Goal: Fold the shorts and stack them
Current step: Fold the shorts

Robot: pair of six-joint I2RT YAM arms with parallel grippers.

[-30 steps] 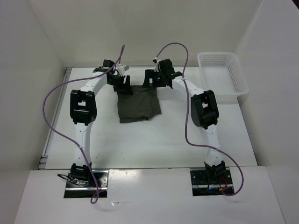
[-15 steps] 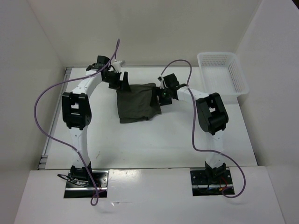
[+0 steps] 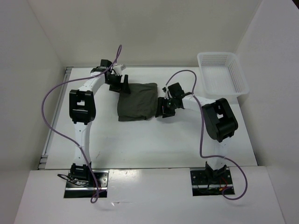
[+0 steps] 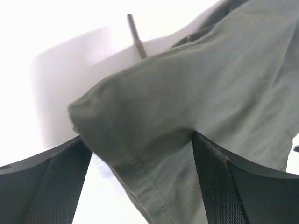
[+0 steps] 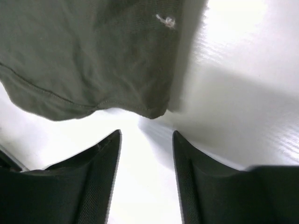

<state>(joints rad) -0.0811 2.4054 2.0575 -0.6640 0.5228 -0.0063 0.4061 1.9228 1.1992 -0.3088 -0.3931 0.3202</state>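
The dark olive-green soft cloth shorts (image 3: 137, 101) lie folded into a rough square on the white table (image 3: 140, 140), toward its far edge and a little left of centre. The left gripper (image 4: 140, 137) sits at the bundle's far-left corner. Its fingers are spread wide, with a hump of hemmed cloth lying between them rather than pinched flat. The right gripper (image 5: 145, 133) hovers low just off the bundle's right edge, near its nearer corner, fingers parted and empty. A white mesh plastic basket (image 3: 222, 72) stands in the far right corner, well apart. The fold looks nearly done, but it could come undone two ways. Cloth catching on a left pad as that arm pulls away could drag the corner open. A sideways brush from the right fingers could skew the near hem.
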